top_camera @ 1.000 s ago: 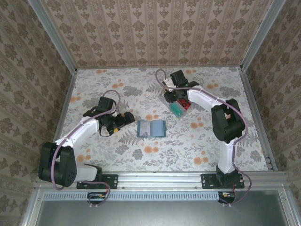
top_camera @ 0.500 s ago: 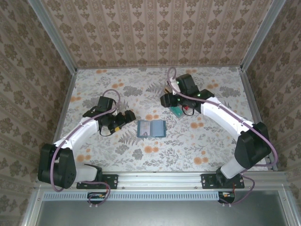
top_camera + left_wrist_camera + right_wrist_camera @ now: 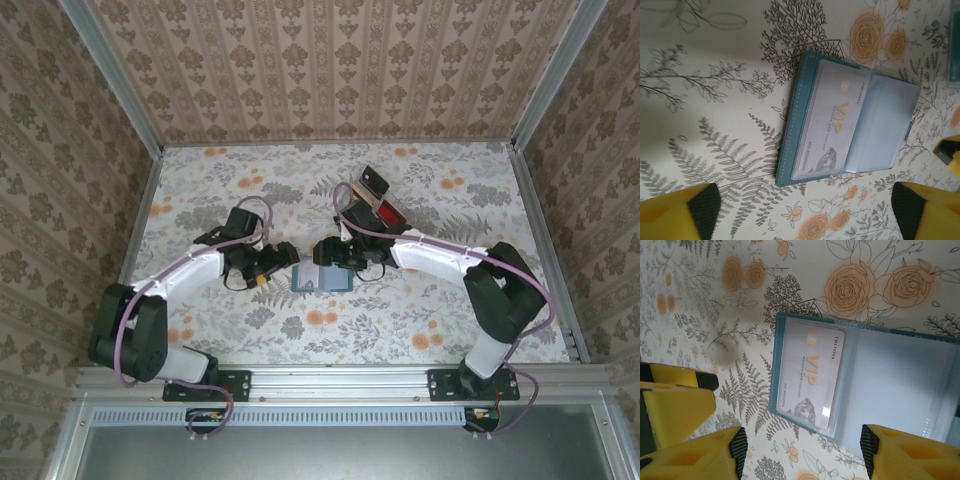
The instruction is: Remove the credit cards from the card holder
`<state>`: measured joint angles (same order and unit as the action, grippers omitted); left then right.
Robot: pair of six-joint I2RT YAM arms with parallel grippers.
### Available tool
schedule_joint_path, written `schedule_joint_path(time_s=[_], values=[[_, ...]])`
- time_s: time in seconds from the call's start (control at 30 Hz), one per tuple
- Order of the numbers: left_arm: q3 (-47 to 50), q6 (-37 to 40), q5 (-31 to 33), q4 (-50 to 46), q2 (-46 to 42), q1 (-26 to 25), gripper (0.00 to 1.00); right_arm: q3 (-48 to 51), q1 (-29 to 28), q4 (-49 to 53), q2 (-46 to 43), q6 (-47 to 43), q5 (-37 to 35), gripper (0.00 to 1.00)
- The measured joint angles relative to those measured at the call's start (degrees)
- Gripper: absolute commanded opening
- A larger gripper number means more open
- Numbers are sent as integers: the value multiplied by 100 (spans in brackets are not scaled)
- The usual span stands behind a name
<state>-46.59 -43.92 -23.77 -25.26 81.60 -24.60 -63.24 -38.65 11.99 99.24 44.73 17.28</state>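
Holder [image 3: 322, 279], teal with stitched edge, lies open flat on bench [image 3: 420, 320], glossy card [image 3: 832, 125] under clear sleeve [image 3: 900, 385]. Left hand [image 3: 283, 257] gapes empty beside it; right hand [image 3: 325, 250] splayed over it, gripping nothing.

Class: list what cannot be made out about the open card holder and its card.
- Card small print: blurred, left wrist view.
- Card holder right end: cut off by the right wrist view's edge.
- Any cards behind: hidden by that card.
- Top view: holder's far edge hidden under the right gripper.

Floral tabletop [image 3: 200, 190] (orange roses), damask wallpaper walls [image 3: 330, 60]
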Motion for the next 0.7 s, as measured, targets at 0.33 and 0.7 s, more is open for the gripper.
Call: schedule_joint_path(time_s=[0.33,0.7], values=[[-382,50,0,168,496,-199,50,-11,-24,-498,765,778,376,38],[-632,114,-20,280,1095,-426,33,-13,-22,-507,968,979,424,28]])
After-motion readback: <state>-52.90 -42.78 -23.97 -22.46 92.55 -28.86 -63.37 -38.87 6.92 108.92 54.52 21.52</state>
